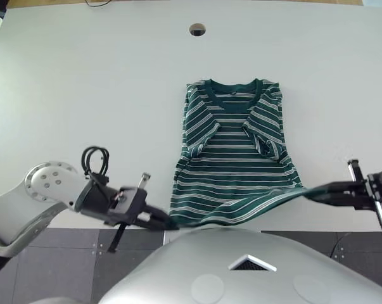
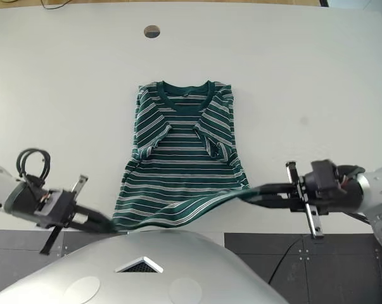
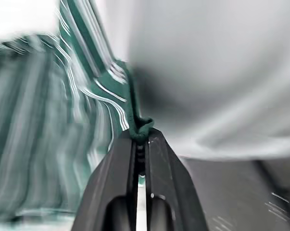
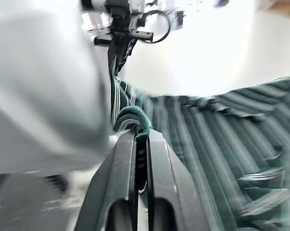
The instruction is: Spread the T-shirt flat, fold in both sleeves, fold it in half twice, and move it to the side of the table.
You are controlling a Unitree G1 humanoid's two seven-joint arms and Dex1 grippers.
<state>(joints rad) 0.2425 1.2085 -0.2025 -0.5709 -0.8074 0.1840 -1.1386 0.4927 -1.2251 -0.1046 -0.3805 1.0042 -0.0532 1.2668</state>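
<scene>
counter (image 1: 76, 101) white, carrying the green striped t-shirt (image 1: 232, 152) near its middle, collar away from the robot, both sleeves folded in. left tool (image 1: 167, 223) clenched on its near left corner, right tool (image 2: 253, 191) clenched on its near right corner; small round hole (image 1: 197, 29) far back

Striped knit T-shirt (image 1: 232, 152), matt table (image 1: 83, 95)

Green white-striped T-shirt (image 1: 232, 158) on table, collar far side, sleeves folded in, hem lifted at near edge.
</scene>
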